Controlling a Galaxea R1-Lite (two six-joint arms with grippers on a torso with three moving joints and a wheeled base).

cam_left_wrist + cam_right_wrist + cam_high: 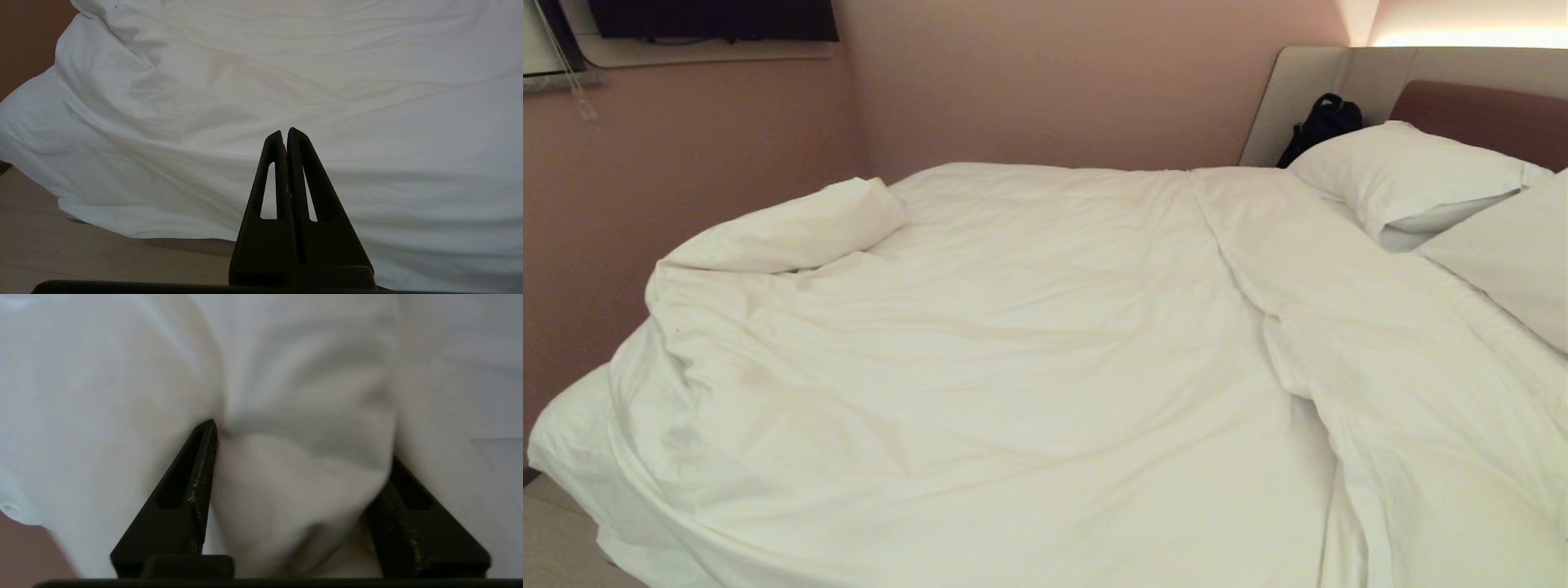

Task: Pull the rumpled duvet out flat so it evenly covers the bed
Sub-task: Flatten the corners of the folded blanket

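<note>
Duvet (pixel 1029 351) rumpled, far corner folded back.

Duvet (pixel 1029 367) on bed (pixel 572 441), pillows (pixel 1405 175) right.

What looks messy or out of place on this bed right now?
The duvet is not flat: its far left corner is folded back into a thick roll, and a long ridge runs down the right side. A black bag sits by the headboard behind the pillows. Nothing looks torn or spilled.
</note>
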